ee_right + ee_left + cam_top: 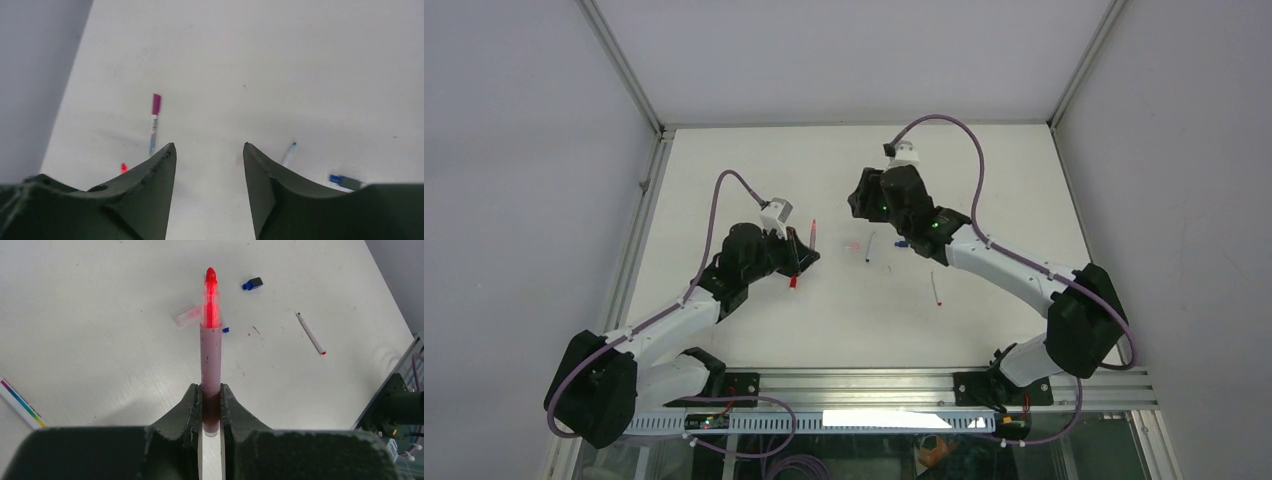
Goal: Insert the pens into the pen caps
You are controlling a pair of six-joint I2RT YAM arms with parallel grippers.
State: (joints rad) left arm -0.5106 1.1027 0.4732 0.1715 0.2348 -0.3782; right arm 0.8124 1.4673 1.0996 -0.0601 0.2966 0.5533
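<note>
The left gripper is clamped on the blunt end of a pale red-pink pen. Its dark, wedge-shaped fingers press both sides of the smooth round barrel. The barrel runs into a translucent bright red section and a small cone tip. The pen is held over the left-middle of the table, a matt white surface flecked with small dark specks.

Beside the translucent section, a stubby, clear pale pink cap lies on its side. Farther to the right is a blue cap with a dark squarish end. A thin white pen with a red tip lies apart, toward the near right.

The right gripper hangs above the table's middle, jaws wide, nothing between them. Beyond it, toward the left arm, lies a slim magenta-topped pen. A blue-tipped pen lies close beside one finger.
</note>
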